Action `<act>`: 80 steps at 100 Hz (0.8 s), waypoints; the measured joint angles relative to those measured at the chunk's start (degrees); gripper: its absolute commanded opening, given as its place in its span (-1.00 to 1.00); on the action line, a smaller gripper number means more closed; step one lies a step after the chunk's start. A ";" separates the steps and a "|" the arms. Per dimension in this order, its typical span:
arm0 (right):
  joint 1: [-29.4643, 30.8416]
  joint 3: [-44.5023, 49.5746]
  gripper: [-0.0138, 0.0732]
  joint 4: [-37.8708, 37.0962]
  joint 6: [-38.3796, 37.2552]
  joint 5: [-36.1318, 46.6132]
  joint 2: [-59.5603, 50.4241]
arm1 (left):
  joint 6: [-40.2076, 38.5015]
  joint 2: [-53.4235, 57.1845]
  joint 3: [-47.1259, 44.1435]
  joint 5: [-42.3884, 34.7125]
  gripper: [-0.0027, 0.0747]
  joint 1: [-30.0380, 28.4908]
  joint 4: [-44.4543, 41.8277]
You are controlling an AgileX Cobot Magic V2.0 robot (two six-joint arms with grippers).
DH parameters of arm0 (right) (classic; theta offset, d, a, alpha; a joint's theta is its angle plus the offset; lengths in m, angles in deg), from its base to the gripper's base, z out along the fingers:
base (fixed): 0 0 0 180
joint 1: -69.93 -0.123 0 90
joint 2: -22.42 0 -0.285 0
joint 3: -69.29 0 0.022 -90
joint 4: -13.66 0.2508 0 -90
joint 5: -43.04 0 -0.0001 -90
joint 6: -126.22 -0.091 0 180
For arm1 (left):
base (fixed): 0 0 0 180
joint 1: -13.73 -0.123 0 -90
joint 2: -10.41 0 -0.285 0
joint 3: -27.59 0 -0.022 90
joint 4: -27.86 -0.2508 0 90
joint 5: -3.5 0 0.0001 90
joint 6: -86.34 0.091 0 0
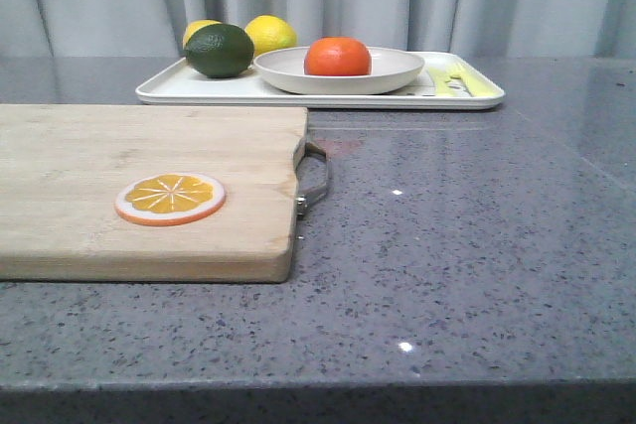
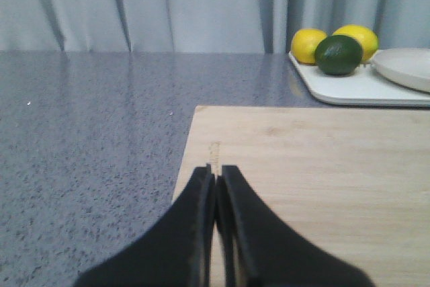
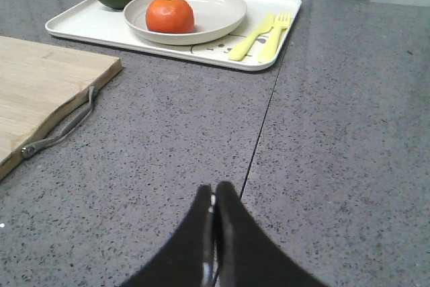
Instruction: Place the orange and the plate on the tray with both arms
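Front view: we see the glossy orange (image 1: 337, 56) in the ringed plate (image 1: 397, 73) on the tray (image 1: 169, 89).
Both our grippers, left (image 2: 216, 178) and right (image 3: 213, 193), are pressed together, empty.

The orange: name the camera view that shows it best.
The right wrist view: it looks down on the orange, showing it whole inside the plate on the tray. The front view shows it side-on, its base behind the plate rim. The left wrist view misses it.

The left gripper (image 2: 216, 176) sits at bottom centre of its wrist view, its dark fingers pressed together with nothing between them. The right gripper (image 3: 213, 193) likewise (bottom centre, fingers meeting, empty). Neither arm appears in the front view.
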 measured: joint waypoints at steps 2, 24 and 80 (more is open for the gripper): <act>0.00 0.00 -0.84 0.00 0.00 0.00 0.00 | 0.00 0.00 -0.65 -0.53 -0.98 -0.25 -0.10; 0.00 0.00 -0.84 0.00 0.00 0.00 0.00 | -1.08 0.00 -0.91 -2.27 -0.98 -0.51 -2.48; 0.00 0.10 -0.84 0.00 0.00 0.00 0.00 | -4.12 0.00 -0.91 -2.30 -0.98 -0.51 -5.27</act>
